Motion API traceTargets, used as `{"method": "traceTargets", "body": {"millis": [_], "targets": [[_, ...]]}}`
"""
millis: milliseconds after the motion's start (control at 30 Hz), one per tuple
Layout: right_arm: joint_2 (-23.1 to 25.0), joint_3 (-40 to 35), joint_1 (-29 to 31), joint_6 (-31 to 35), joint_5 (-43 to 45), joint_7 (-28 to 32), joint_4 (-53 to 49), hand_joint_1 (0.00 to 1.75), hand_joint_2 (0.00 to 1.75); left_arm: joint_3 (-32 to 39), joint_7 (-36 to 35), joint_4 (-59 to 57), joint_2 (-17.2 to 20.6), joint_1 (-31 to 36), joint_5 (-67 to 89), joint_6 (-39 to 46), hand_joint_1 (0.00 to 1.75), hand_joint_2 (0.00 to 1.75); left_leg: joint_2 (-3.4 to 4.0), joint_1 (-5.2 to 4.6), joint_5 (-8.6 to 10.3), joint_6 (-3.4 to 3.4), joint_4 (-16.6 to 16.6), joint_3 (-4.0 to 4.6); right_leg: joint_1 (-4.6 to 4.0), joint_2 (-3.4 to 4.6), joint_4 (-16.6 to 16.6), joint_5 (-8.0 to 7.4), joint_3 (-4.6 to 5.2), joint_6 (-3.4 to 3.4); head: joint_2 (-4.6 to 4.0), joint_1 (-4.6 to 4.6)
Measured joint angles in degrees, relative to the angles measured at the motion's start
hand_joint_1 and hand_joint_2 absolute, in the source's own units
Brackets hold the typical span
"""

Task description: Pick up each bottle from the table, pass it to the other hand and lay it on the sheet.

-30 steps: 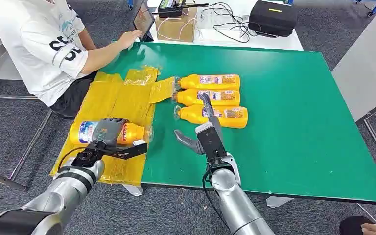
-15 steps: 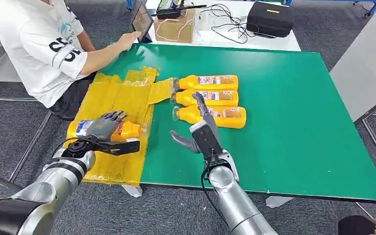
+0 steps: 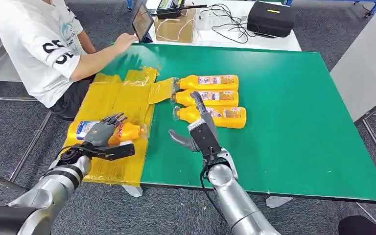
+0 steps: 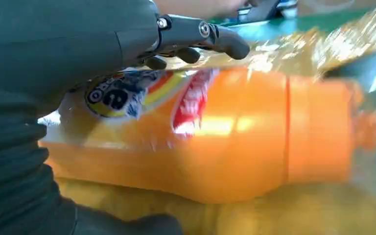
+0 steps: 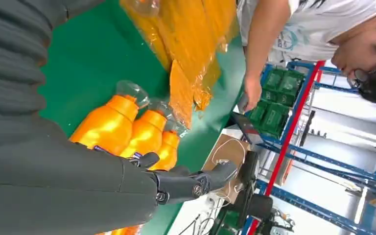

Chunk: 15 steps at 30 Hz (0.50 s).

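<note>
1. Head view: the left hand [image 3: 99,133] lies over a bottle [image 3: 129,130] resting on its side on the yellow sheet [image 3: 122,100] at the near left, fingers draped across the label and thumb reaching under the near side. The grip is already open.
2. Left wrist view: the bottle's orange body [image 4: 235,142] lies along the crinkled sheet, fingers [image 4: 200,36] arched over it and the thumb low beside it. It looks to be resting on the plastic.
3. The right hand [image 3: 201,128] hovers over the green table [image 3: 298,112] with fingers spread and nothing in it, its fingertips reaching toward the nearest of three bottles [image 3: 215,96] lying side by side at the table's middle, caps pointing left.
4. The step in hand seems to be drawing clear of this bottle. To do it well, the left hand should keep the fingers open and lift straight up so the round body does not roll off the near edge.
5. A person [image 3: 44,44] sits at the far left, one hand on the table's far corner, well apart from both robot hands.
6. Judging by the row on the table, three bottles remain.
</note>
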<state>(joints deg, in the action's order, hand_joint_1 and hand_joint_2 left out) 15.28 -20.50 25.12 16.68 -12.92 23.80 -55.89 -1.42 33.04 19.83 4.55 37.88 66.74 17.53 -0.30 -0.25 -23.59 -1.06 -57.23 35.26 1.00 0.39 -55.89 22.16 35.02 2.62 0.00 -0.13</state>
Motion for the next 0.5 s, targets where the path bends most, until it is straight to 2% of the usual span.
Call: {"method": "traceTargets", "body": {"millis": [100,167,267,367,500], "targets": [[0.0,0.0,0.29,0.0,0.68,0.63,0.7,0.0,1.75,1.63,6.37,4.45,0.02,-3.48,-15.86,-7.88,0.0,1.75,-0.07,-0.02,0.0,0.0,0.0,0.01,0.02,-0.03,0.0,0.02,-0.02,-0.02,0.0,-0.02],[-0.04,0.02,0.3,-0.09,0.9,1.01,1.05,0.0,1.75,-0.76,6.96,11.15,0.29,-7.57,-31.74,-13.1,0.0,1.75,-0.04,-0.02,-0.01,-0.01,0.0,0.02,0.03,-0.02,0.02,0.02,0.0,-0.02,0.02,0.02],[-0.04,0.04,0.29,-0.26,0.81,1.55,1.51,0.0,1.75,-5.44,7.16,20.11,0.65,-12.95,-48.33,-16.17,0.0,1.75,-0.06,-0.02,-0.01,-0.01,-0.02,0.13,0.02,-0.03,0.08,0.02,0.12,-0.02,0.02,0.0],[0.0,0.04,0.22,0.44,0.59,1.84,1.73,0.0,1.75,-7.0,7.18,25.71,0.35,-15.89,-54.81,-17.62,0.0,1.75,-0.07,-0.02,-0.01,-0.01,-0.03,0.24,0.02,-0.04,0.08,0.01,0.24,-0.01,0.0,0.0],[0.09,0.04,-0.54,2.27,-0.07,1.2,1.48,0.0,1.75,-6.43,6.65,27.58,-3.14,-16.17,-57.01,-19.3,0.0,1.75,-0.08,-0.02,-0.01,-0.01,-0.03,0.26,0.02,-0.04,0.08,0.01,0.26,0.0,0.02,-0.02]]}}
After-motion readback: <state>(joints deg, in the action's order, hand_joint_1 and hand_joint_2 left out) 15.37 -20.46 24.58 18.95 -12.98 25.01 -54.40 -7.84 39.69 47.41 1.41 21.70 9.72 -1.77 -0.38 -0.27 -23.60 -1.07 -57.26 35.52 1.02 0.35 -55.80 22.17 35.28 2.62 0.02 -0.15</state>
